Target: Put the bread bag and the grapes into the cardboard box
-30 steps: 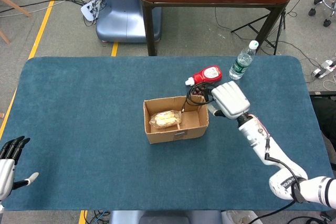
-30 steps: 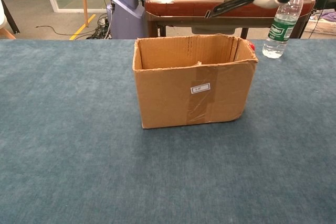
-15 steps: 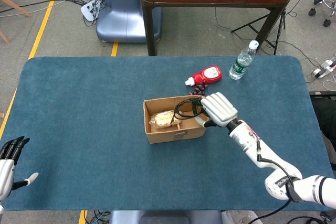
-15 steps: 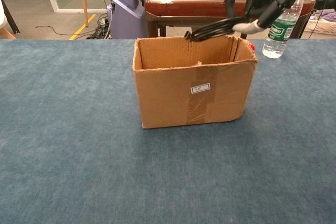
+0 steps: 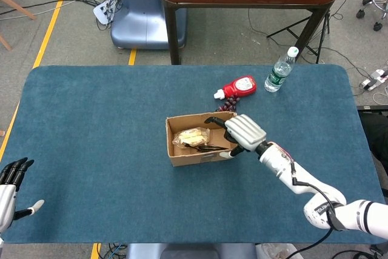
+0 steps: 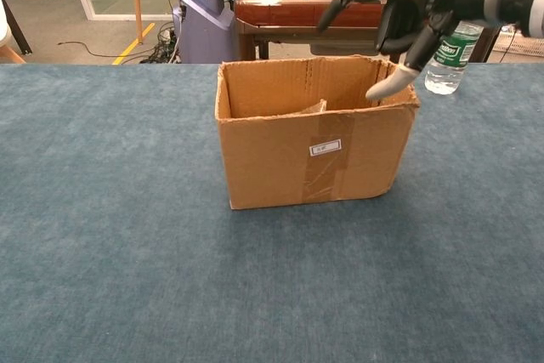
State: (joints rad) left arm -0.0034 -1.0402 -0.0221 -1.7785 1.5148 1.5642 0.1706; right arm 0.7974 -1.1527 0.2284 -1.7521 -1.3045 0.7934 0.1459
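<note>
One cardboard box [image 5: 201, 156], one bread bag [image 5: 191, 137] inside, right hand [image 5: 244, 133] spread above, left hand [image 5: 7, 189] spread.

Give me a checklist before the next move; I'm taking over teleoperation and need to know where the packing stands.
1. Bread bag in cardboard box: ok.
2. Grapes in box: not ok; they appear to lie on the table just behind it.
3. Right hand empty: ok; fingers spread over the box's right end.
4. Left hand out of the way: ok; open at the table's near corner.
5. Dark item beside the bread bag identified: ok; it looks like a black cable.
</note>
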